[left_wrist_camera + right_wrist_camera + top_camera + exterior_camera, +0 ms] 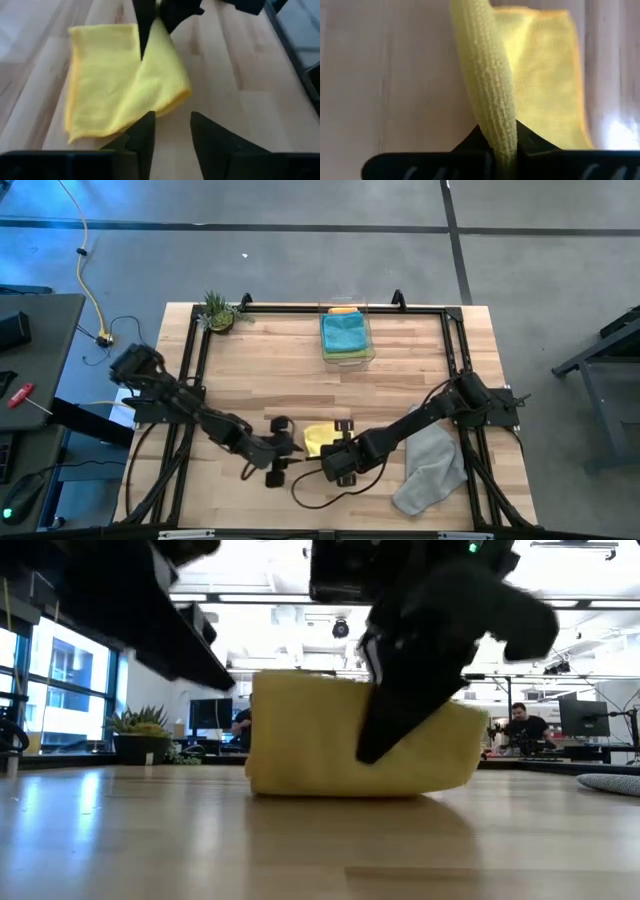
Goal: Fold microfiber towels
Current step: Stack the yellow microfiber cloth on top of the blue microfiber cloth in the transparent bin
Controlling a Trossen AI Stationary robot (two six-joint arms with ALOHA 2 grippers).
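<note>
- Microfiber, judging by the nubbly weave in the right wrist view, is making the yellow towel [540, 75] light, limp and easy to bunch; it is draping and sagging wherever it is not supported.
- Right gripper [504, 145] is pinching a gathered edge of that yellow towel, its fingers closed tight on the fabric so a ridge is standing up between them.
- Left gripper [172, 131] is hovering just beside the towel's near edge with its fingers parted a little and nothing between them.
- Yellow towel is lying partly folded near the front middle of the table [260, 370], between the two grippers, one side lifted off the wood.
- Grey towel [432, 468] is sitting crumpled by the right arm, near the front right corner, not yet folded.
- Folded towels, teal blue [345, 332] on top, are resting in the clear bin [370, 352] at the back.
- Corners and hemmed edges are looking like the best places to take hold, since a pinch mid-cloth would likely only bunch it.
- Grip is likely needing little force; dragging across the wood could undo a fold.
</note>
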